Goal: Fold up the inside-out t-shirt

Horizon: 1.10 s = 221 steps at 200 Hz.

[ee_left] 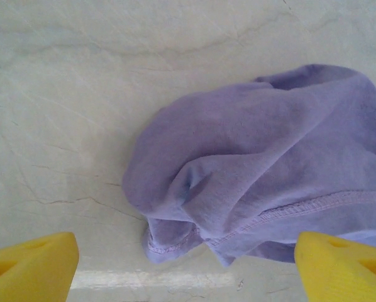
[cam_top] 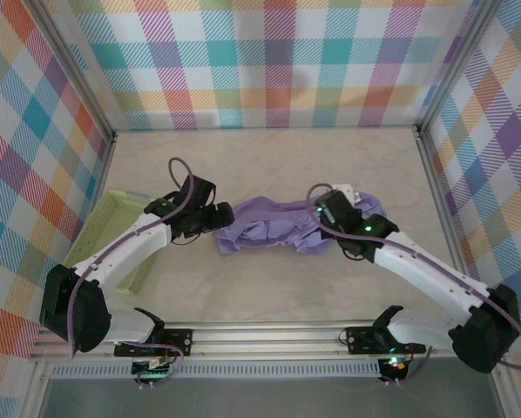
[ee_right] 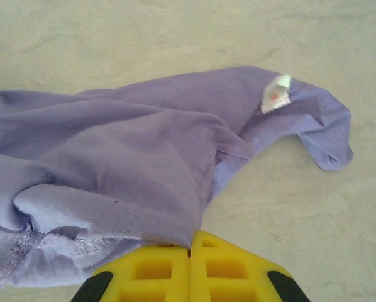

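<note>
top external: inside-out t-shirt (cam_top: pixel 269 228) lies bunched in a wrinkled strip mid-worktop (cam_top: pixel 269 165), long axis running 9 to 3 o'clock. left pincer (cam_top: pixel 215 216) sits at the shirt's 9 o'clock end, right pincer (cam_top: pixel 317 212) over its 2 o'clock part. a pale green tray (cam_top: pixel 112 218) lies at the worktop's 9 o'clock edge, partly under the left arm. plaid walls (cam_top: pixel 260 61) on three sides.

left wrist: left pincer (ee_left: pixel 185 251) released, jaws wide. yellow fingers (ee_left: pixel 31 267) sit at the frame's 7 and 5 o'clock corners, with a rumpled end of the t-shirt (ee_left: pixel 263 157) between and beyond them. fabric heaps from centre out to 3 o'clock. a stitched hem (ee_left: pixel 314 204) runs along its 5 o'clock side. no finger is clamped on cloth. bare worktop (ee_left: pixel 81 94) from 9 to 12 o'clock.

right wrist: right pincer (ee_right: pixel 189 251) clenched, yellow fingers (ee_right: pixel 150 270) pressed together at 6 o'clock. a fold of the t-shirt (ee_right: pixel 131 157) runs straight into the closed tips, so it looks nipped there. fabric spreads from 9 o'clock across the centre to a loose flap at 3 o'clock. a white label (ee_right: pixel 276 94) shows on the cloth at 2 o'clock. bare worktop (ee_right: pixel 314 214) at 12 o'clock and 4 o'clock.
</note>
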Each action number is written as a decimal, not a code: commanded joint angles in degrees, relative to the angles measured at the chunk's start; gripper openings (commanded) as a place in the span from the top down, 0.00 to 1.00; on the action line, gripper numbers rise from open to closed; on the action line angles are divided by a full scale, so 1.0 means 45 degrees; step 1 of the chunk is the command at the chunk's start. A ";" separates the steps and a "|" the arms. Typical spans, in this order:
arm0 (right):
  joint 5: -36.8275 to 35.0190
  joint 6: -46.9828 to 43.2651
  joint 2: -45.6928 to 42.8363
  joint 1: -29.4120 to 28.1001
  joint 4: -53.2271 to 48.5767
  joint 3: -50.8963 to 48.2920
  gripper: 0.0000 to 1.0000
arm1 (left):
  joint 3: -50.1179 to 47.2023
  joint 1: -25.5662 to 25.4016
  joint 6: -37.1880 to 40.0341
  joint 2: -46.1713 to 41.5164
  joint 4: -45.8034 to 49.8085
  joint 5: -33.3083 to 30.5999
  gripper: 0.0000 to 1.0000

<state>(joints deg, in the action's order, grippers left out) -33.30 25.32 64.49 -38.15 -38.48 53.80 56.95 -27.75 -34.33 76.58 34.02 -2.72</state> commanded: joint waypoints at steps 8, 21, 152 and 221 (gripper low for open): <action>0.1054 0.0782 -0.1588 0.2071 -0.1609 0.0544 1.00 | -0.0640 -0.0406 -0.0589 0.0162 -0.0314 0.0118 0.11; 0.1783 0.0687 -0.2014 0.2952 -0.1623 0.0506 1.00 | -0.0657 -0.1077 -0.0875 0.0078 -0.0328 -0.0193 0.11; 0.2606 0.0853 -0.2450 0.3555 -0.1811 0.0024 1.00 | -0.0723 -0.3447 -0.2274 0.2941 -0.3150 0.0630 0.48; 0.1957 -0.0866 -0.3080 0.3810 -0.2921 0.2966 1.00 | 0.3752 -0.2785 0.0510 0.2084 0.1420 -0.2224 1.00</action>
<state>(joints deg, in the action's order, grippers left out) -23.07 26.48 53.84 -21.45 -49.91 59.16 65.19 -42.15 -38.44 91.53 30.81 -5.28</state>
